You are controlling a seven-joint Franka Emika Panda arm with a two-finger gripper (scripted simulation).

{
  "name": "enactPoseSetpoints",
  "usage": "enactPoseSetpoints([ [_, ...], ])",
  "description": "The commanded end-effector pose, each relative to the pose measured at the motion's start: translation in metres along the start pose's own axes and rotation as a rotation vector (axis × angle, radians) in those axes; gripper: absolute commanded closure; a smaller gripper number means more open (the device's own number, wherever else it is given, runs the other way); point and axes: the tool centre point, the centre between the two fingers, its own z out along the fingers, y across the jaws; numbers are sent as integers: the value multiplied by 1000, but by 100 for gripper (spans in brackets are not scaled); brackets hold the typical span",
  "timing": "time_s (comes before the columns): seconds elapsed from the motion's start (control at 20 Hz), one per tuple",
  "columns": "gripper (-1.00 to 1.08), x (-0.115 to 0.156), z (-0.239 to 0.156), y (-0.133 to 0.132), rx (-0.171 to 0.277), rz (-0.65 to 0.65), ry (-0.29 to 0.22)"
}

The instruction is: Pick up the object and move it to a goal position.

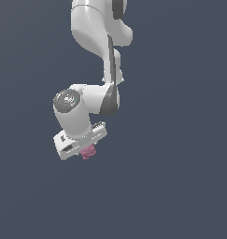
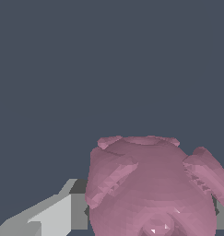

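The object (image 1: pixel 88 151) is a tiny pink-magenta knobbly blob. In the exterior view it sits right under the white hand of my gripper (image 1: pixel 87 152), against its underside. In the wrist view the object (image 2: pixel 150 189) fills the near part of the picture, wedged between the fingers, and one grey-white finger (image 2: pixel 56 216) shows beside it. The other finger is mostly hidden behind the blob. My gripper is shut on the object and holds it in the air. No goal marker shows in either view.
The white arm (image 1: pixel 98 51) hangs down from the top of the exterior view. Behind it is only a plain dark blue-grey background (image 1: pixel 180 186) with no other object or edge in view.
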Motion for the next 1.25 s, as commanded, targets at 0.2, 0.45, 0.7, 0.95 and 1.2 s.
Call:
enactPoseSetpoints([
  [0.2,108,17,-20,26,0,0,0],
  [0.45,108,27,-31,41,0,0,-1],
  [0.7,108,34,-38,51,0,0,-1],
  [0.95,108,37,-42,56,0,0,-1],
  [1.2,108,39,-43,58,0,0,-1],
])
